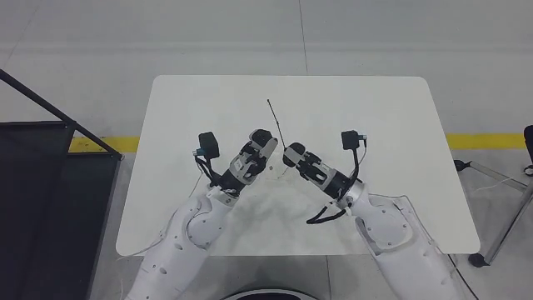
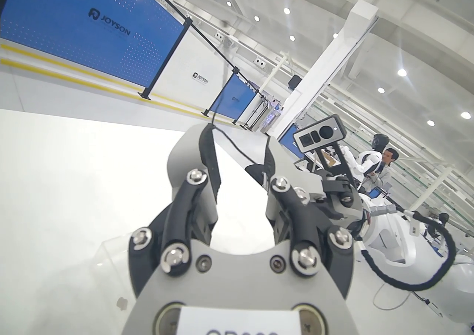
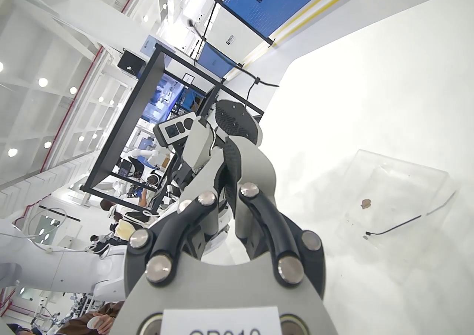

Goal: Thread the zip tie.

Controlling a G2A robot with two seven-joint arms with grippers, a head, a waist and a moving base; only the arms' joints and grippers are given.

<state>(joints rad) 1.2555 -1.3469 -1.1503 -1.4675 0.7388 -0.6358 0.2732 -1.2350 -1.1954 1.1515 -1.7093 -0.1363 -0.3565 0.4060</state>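
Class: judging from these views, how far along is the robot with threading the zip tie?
Done: the zip tie is lifted off the table, one end in the right gripper, which looks shut on it. In hand: the left gripper is open, the strap passing by one fingertip. No loop shows; one tie's tail has gone through the other tie's head. A spare tie lies in the clear tray.

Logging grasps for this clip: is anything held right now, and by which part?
The right gripper is shut on the zip tie at its near end; the left gripper is open.
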